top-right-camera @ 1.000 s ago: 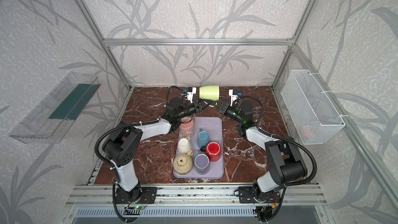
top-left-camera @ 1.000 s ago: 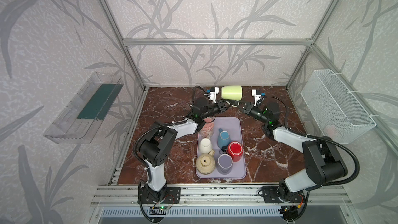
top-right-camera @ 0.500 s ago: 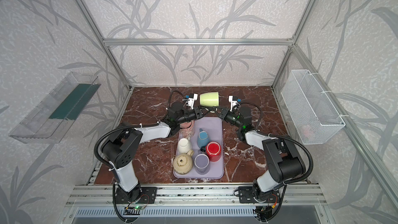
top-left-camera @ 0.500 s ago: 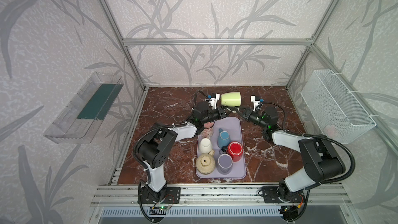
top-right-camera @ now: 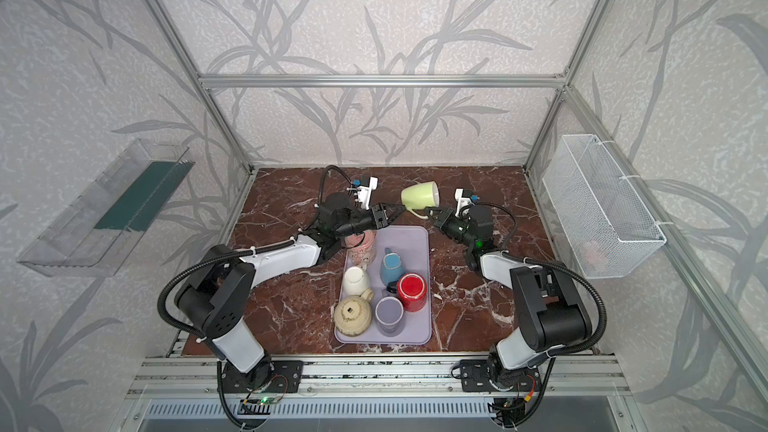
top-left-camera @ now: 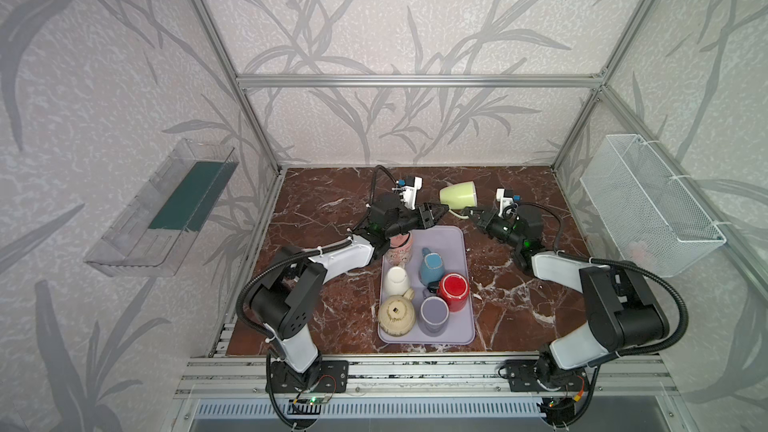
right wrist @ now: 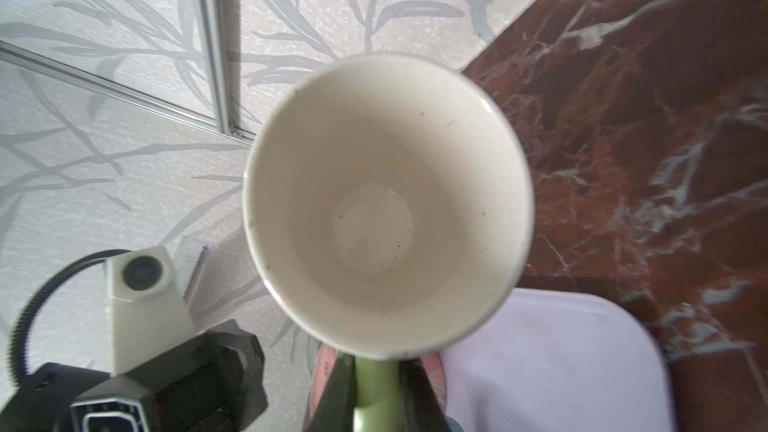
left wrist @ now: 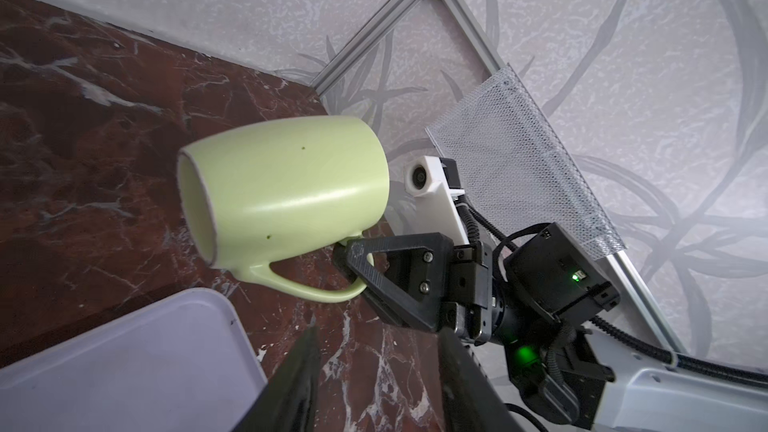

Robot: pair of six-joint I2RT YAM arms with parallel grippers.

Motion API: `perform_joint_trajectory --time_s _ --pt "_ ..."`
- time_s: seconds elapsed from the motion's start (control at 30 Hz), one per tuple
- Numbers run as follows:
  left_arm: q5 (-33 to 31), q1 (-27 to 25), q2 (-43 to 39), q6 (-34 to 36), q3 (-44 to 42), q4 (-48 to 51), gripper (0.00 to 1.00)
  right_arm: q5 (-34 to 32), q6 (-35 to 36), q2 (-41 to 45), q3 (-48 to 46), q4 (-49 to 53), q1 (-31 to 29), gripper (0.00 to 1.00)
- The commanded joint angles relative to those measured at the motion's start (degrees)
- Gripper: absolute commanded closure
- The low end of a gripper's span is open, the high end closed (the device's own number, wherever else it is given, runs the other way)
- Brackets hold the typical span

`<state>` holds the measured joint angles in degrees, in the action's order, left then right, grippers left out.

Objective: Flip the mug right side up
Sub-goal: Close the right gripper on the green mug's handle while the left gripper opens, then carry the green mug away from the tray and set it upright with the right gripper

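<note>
- Surface: a bench point(top-left-camera: 324, 214) of polished red-brown marble with white veins, flat and glossy.
- Enclosure: walls point(top-left-camera: 415, 27) papered pale grey with a darker leaf pattern. A frame point(top-left-camera: 415, 81) of aluminium bars runs along the edges.
- Left wall: a clear plastic bin point(top-left-camera: 137, 243), long and rectangular, holds a dark green sheet point(top-left-camera: 187, 197).
- Right wall: a white wire basket point(top-left-camera: 648, 197) of fine mesh. A faint pink item point(top-left-camera: 638, 248) lies inside, too unclear to identify.
- Bench centre: a lilac tray point(top-left-camera: 451, 243), rectangular with rounded corners, carries six vessels. These are a pink mug point(top-left-camera: 400, 249), white mug point(top-left-camera: 396, 280), blue mug point(top-left-camera: 431, 268), red mug point(top-left-camera: 454, 290), purple mug point(top-left-camera: 433, 313) and a round beige pot point(top-left-camera: 397, 317).
- Green mug point(top-left-camera: 458, 195): pale, smooth and glazed. It is held on its side off the bench, just beyond the far end of the tray, between the two claws. The right wrist view looks straight into its cream interior.
- Right claw point(top-left-camera: 469, 213): clenched on the handle of the green mug.
- Left claw point(top-left-camera: 441, 213): released. Its fingers point(left wrist: 301, 371) stand apart with nothing between them, near the green mug but not touching it.
</note>
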<state>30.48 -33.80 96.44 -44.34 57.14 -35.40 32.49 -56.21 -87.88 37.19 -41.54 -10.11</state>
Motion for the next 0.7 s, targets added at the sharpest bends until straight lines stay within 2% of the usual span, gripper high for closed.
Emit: perform_joint_trajectory --time_s 0.0,0.1,0.13,0.17,0.2,0.27,0.3,0.47,0.67 --pt "-5.01 -0.30 -4.22 7.20 -1.39 7.28 0.53 -4.39 8.74 6.02 4.07 8.39 0.26 1.00" --pt "-8.34 -0.30 -6.06 10.46 -2.34 10.64 0.48 -8.83 13.90 7.78 7.01 18.06 0.47 1.00" --pt "-9.40 -0.30 -6.43 11.33 -2.45 11.71 0.42 -9.99 15.46 7.99 8.27 20.98 0.56 1.00" --pt "-10.32 -0.35 -6.78 11.96 -2.59 12.66 0.24 -11.13 17.68 8.23 9.82 24.02 0.67 1.00" --pt "-11.14 -0.30 -7.03 12.71 -2.52 13.71 0.14 -12.81 19.19 8.40 11.37 27.13 0.70 1.00" --pt "-12.37 -0.32 -7.29 13.50 -2.55 14.97 0.04 -16.41 24.17 8.45 14.62 32.60 0.70 1.00" --pt "-12.98 -0.38 -7.42 13.82 -2.69 15.15 0.01 -18.49 26.11 8.19 16.36 35.20 0.78 1.00" --pt "-17.03 -0.30 -7.46 15.85 -2.82 17.64 0.01 -24.69 33.68 2.81 25.06 45.38 1.22 1.00" --pt "-19.13 -0.64 -7.67 16.95 -2.62 18.08 0.01 -31.96 39.42 -3.14 31.17 50.56 2.02 1.00"
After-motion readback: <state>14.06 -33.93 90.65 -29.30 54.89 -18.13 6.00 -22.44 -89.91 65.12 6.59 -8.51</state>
